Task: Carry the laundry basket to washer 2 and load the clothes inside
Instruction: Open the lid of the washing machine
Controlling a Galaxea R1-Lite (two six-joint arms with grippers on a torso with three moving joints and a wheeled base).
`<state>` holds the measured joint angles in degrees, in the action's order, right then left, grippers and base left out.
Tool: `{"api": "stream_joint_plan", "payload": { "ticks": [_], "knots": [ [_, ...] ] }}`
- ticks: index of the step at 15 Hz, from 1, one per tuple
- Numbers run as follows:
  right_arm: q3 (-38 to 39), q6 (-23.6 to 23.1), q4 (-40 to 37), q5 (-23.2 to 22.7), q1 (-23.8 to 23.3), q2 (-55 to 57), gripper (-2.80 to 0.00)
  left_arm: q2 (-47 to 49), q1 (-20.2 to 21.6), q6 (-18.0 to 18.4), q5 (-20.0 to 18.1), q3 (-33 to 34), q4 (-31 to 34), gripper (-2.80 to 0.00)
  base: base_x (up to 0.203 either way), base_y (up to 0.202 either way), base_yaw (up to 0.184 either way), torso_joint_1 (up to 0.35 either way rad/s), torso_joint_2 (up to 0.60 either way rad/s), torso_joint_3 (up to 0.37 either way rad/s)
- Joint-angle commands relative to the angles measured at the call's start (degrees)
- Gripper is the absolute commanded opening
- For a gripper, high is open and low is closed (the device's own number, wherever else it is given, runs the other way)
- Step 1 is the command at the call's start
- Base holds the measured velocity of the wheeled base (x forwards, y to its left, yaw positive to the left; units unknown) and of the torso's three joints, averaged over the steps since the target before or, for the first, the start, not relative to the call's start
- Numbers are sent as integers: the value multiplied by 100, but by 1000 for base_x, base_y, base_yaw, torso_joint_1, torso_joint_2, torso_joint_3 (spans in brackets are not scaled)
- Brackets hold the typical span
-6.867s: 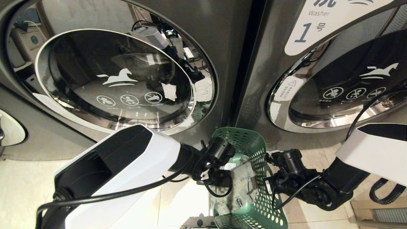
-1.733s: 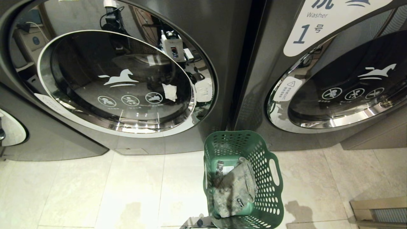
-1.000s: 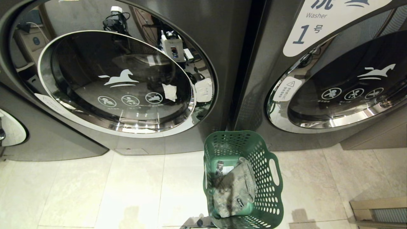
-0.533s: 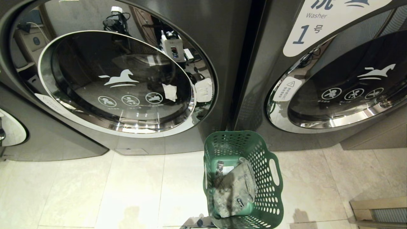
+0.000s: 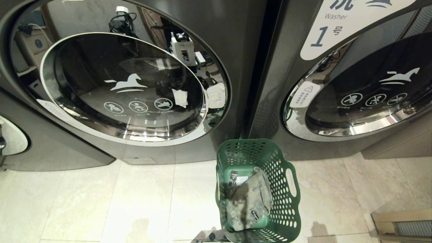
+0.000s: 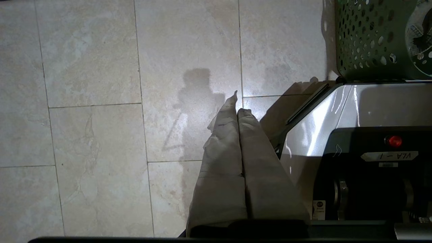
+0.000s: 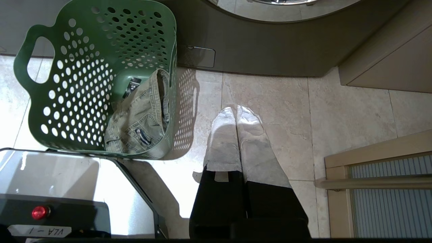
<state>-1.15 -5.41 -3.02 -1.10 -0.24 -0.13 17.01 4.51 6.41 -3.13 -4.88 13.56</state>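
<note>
Withdrawn fingers [image 7: 236,113] beside basket [image 7: 84,74], shut

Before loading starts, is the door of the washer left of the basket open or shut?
Shut: the round glass door sits flush in its frame, left of the green basket.

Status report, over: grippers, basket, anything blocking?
Left gripper and right gripper shut, empty, over floor. Basket down between washers, jeans inside. Left washer door closed.

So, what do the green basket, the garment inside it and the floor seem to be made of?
Green basket: probably moulded plastic, matte, with punched round holes and cut-out handles.
Garment: likely faded denim, with stitched seams and a pocket.
Floor: apparently polished stone or ceramic tile, with grout lines and soft reflections.
</note>
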Motion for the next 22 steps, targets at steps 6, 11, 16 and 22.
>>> {"api": "stream_joint_plan", "payload": {
  "ticks": [6, 11, 16, 22],
  "knots": [
    [0, -4, -1, -5, -2, 5, -280, -121, -136, -8, -29, -5, -2, -280, 0, 0, 0, 0, 0, 0],
    [0, -4, 3, -5, -2, 5, -280, -628, -570, -31, -23, 2, -13, -280, 0, 0, 0, 0, 0, 0],
    [0, -4, 3, -5, -2, 5, -280, -1711, -500, -128, 104, 9, -32, -280, 0, 0, 0, 0, 0, 0],
    [0, -13, 3, -5, -2, 5, -280, -1718, -495, -228, 130, 13, -39, -280, 0, 0, 0, 0, 0, 0]
  ]
}}
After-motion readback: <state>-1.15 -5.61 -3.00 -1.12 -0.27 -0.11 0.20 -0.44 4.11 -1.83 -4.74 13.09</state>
